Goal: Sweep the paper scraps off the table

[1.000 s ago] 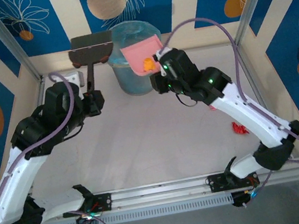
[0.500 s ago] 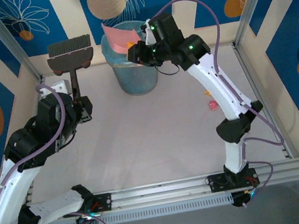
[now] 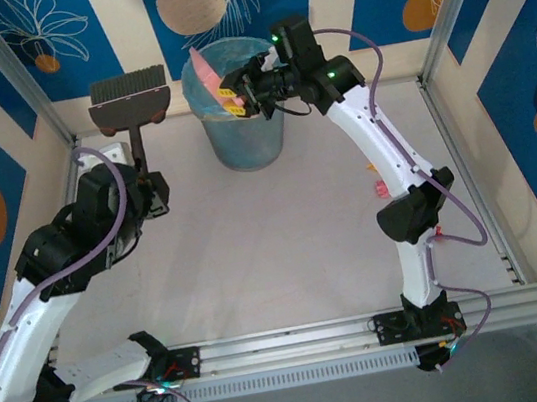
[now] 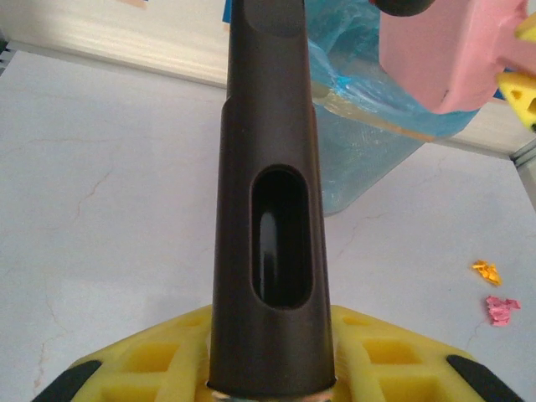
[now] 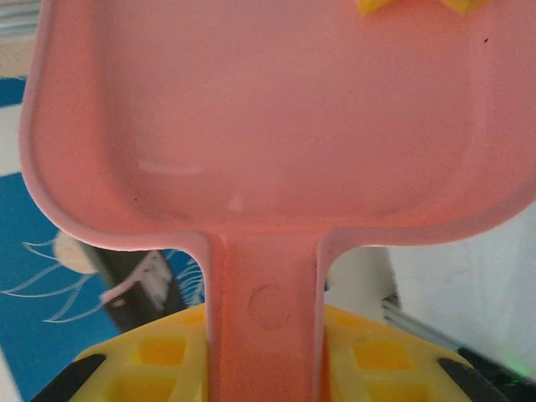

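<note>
Jaws clamp on both sides: the left gripper (image 3: 151, 188) pinches the dark brush (image 3: 130, 98) by its handle, the right gripper (image 3: 244, 93) the pink dustpan (image 3: 208, 77), tipped over the blue bin (image 3: 244, 136) at twelve o'clock. We see paper scraps (image 3: 380, 187) on the table (image 3: 256, 253) at three o'clock.

The top camera looks down from behind the arms onto the whole table (image 3: 287, 259). The left wrist camera looks closely past the left claw (image 4: 272, 368), along the brush (image 4: 272, 209), toward the bin (image 4: 368, 159), which the top view shares. The right wrist camera hugs the dustpan (image 5: 276, 126).
</note>
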{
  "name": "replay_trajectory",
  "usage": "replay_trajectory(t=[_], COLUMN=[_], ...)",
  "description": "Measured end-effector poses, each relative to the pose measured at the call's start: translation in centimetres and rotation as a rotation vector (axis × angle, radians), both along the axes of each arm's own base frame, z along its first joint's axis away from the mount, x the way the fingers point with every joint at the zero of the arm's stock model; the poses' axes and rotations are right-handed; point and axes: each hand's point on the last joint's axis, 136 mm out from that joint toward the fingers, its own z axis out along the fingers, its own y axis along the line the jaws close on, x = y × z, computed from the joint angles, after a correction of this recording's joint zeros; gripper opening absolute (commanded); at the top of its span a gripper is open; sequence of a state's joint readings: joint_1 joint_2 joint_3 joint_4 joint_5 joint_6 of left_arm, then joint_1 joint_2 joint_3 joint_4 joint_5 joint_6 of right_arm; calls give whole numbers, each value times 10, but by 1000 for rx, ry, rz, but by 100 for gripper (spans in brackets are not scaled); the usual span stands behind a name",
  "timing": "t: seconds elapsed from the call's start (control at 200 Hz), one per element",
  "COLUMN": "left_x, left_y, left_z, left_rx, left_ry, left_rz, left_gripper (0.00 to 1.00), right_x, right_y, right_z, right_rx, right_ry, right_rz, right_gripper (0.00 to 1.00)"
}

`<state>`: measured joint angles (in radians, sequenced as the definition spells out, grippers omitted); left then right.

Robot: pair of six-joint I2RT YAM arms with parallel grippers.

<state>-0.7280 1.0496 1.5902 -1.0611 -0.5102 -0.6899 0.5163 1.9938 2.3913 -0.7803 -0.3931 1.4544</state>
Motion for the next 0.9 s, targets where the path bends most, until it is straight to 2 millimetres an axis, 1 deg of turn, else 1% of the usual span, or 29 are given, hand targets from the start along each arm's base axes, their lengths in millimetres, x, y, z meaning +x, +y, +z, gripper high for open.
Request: replay_trajectory(t=[0.115,0.235,0.51,0.62,0.745,0.845,0.9], left_x=[4,6,10,13,16,20,22], left_y=[-1,-1,-3,-6,-9,-12,-16], left_z=[-1,-1,0,-2,-3,0,3], left_rx=[2,2,-6,-2,-2,-15,-25], left_ry=[3,2,-7,1,3,-11,-23], left_rz=[6,11,17,16,15,8,-2], left_gripper=[0,0,0,0,0,0,0], right_x=[4,7,17,20,16,7,-2], right_y=[0,-2,-6,-10,-17,-31,-42], right_z=[8,13,10,14,21,27,32], right_rx=[60,98,138,135,88,29,-8], right_ry=[61,114,186,156,70,-3,-50], right_rz=[-30,-60,-106,-110,-109,-117,-126], right_gripper=[0,0,0,0,0,0,0])
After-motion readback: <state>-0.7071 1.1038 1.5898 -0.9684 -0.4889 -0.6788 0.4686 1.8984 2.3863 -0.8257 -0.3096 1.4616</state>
